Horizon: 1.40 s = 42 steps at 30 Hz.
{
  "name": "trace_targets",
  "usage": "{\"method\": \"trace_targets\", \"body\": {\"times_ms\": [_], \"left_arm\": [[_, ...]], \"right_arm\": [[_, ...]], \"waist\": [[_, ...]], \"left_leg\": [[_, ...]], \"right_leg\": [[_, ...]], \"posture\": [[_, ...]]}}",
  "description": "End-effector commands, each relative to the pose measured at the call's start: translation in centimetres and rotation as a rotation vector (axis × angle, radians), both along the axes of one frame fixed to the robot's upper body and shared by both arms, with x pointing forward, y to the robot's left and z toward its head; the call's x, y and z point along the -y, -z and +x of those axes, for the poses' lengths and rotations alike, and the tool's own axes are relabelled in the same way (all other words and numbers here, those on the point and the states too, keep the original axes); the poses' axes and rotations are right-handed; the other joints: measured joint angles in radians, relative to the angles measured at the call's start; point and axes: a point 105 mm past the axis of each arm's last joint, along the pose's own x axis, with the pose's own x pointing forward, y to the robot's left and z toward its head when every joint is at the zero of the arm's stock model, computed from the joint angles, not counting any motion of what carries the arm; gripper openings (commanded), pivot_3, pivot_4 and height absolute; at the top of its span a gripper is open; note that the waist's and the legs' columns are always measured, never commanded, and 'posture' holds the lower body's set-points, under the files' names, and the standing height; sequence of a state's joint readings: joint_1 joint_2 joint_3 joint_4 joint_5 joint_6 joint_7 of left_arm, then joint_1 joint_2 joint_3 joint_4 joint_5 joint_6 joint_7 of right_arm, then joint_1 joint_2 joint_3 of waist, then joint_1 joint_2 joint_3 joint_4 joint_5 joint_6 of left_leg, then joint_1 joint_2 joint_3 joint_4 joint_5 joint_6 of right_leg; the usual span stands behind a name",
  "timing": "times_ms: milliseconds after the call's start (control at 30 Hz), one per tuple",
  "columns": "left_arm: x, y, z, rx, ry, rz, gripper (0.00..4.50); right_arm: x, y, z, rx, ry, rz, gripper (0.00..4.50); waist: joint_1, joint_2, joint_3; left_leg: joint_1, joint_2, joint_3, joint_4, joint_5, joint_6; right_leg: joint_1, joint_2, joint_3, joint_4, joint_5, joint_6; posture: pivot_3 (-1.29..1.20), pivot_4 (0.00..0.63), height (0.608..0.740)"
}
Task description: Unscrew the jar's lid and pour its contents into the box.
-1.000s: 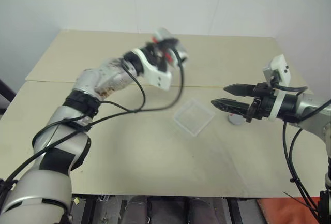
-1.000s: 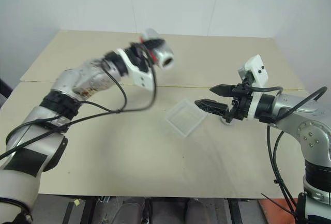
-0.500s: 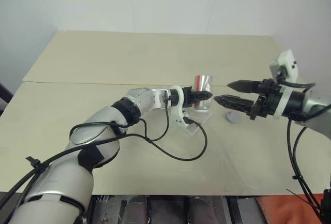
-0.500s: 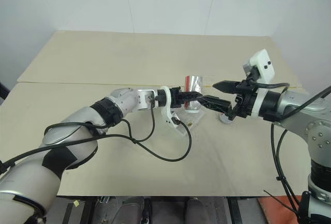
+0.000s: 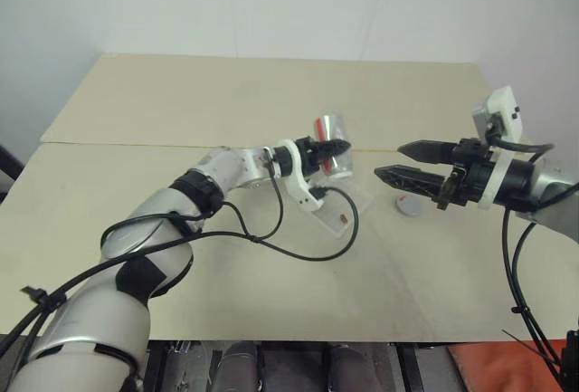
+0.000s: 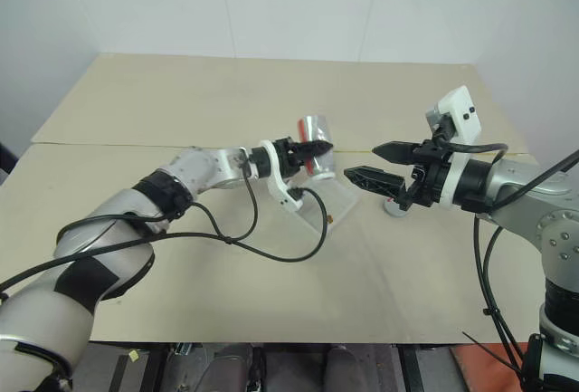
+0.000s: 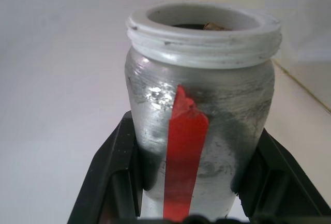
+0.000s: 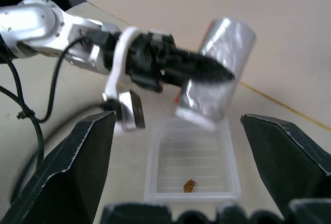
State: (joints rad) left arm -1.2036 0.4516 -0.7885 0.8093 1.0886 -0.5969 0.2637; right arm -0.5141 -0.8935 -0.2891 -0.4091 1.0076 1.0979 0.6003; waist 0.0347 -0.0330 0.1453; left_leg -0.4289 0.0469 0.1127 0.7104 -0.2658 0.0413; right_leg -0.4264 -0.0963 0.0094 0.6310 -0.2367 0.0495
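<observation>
Jar (image 5: pixel 331 147) now tipped over box (image 8: pixel 191 169), clamped in left pincer (image 5: pixel 336 148); right pincer (image 5: pixel 387 163) apart.

Arms: silver-grey segments, black joint bands, loose black cables looped along forearms. Left gripper (image 5: pixel 336 149): two black tapered fingers, white bracket behind them. Right gripper (image 5: pixel 389 163): same black fingers; white camera block above wrist.

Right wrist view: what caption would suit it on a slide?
The left gripper tips the open jar mouth-down over the clear box, where a brown bit already lies.
</observation>
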Motion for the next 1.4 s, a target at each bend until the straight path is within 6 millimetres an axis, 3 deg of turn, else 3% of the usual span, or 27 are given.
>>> {"method": "trace_targets", "body": {"times_ms": [33, 267, 467, 633, 767, 1167, 1400], "left_arm": [[-1.5, -2.9, 0.2, -0.193, -0.041, -0.285, 1.94], [-6.7, -1.5, 0.6, -0.888, -0.179, -0.880, 1.94], [-9.4, -1.3, 0.3, -1.199, -0.205, -1.196, 1.94], [-11.9, 0.7, -0.2, -1.290, -0.277, -1.353, 1.94], [-12.7, 2.2, -0.7, -1.306, -0.318, -1.415, 1.94], [-12.0, 4.8, -1.7, -1.343, -0.340, -1.482, 1.94], [-12.4, 5.2, -2.0, -1.345, -0.360, -1.487, 4.18]], "right_arm": [[-0.1, -1.6, 0.1, 0.089, -0.021, 0.005, 4.47], [-0.3, -1.7, 0.2, 0.111, -0.067, -0.011, 4.47], [-0.2, -1.9, 0.1, 0.110, -0.088, -0.029, 4.47], [0.0, -2.0, -0.3, 0.103, -0.102, -0.042, 4.47], [0.3, -1.9, -0.6, 0.091, -0.103, -0.057, 4.47], [0.6, -1.9, -0.9, 0.088, -0.099, -0.061, 4.47], [0.6, -1.8, -0.9, 0.090, -0.098, -0.060, 4.50]], "waist": [[-0.001, 0.000, 0.000], [-0.009, 0.000, 0.000], [-0.014, 0.000, 0.000], [-0.022, 0.000, 0.000], [-0.021, 0.000, 0.000], [-0.020, 0.000, 0.000], [-0.021, 0.000, 0.000]], "left_leg": [[0.000, 0.000, 0.000, 0.000, 0.000, 0.000], [0.000, 0.001, 0.000, 0.001, 0.000, -0.001], [0.000, 0.001, -0.003, 0.002, 0.001, -0.001], [0.004, 0.001, -0.006, 0.000, 0.001, -0.001], [0.004, 0.001, -0.006, 0.000, 0.001, -0.001], [0.004, 0.001, -0.007, 0.000, 0.000, -0.001], [0.005, 0.001, -0.007, 0.000, 0.000, 0.000]], "right_leg": [[0.000, 0.000, 0.000, 0.000, 0.000, 0.000], [0.001, 0.000, -0.002, 0.000, 0.000, 0.000], [0.002, 0.001, -0.002, 0.000, 0.000, 0.000], [0.004, 0.001, 0.000, 0.000, 0.000, 0.000], [0.004, 0.002, 0.000, 0.000, 0.000, 0.000], [0.005, 0.001, 0.000, 0.000, 0.000, 0.000], [0.005, 0.001, 0.001, 0.000, 0.000, 0.000]], "posture": [[0.00, 0.150, 0.740], [0.00, 0.150, 0.740], [0.00, 0.150, 0.740], [0.00, 0.150, 0.740], [0.00, 0.150, 0.740], [0.00, 0.150, 0.740], [0.00, 0.150, 0.740]]}}
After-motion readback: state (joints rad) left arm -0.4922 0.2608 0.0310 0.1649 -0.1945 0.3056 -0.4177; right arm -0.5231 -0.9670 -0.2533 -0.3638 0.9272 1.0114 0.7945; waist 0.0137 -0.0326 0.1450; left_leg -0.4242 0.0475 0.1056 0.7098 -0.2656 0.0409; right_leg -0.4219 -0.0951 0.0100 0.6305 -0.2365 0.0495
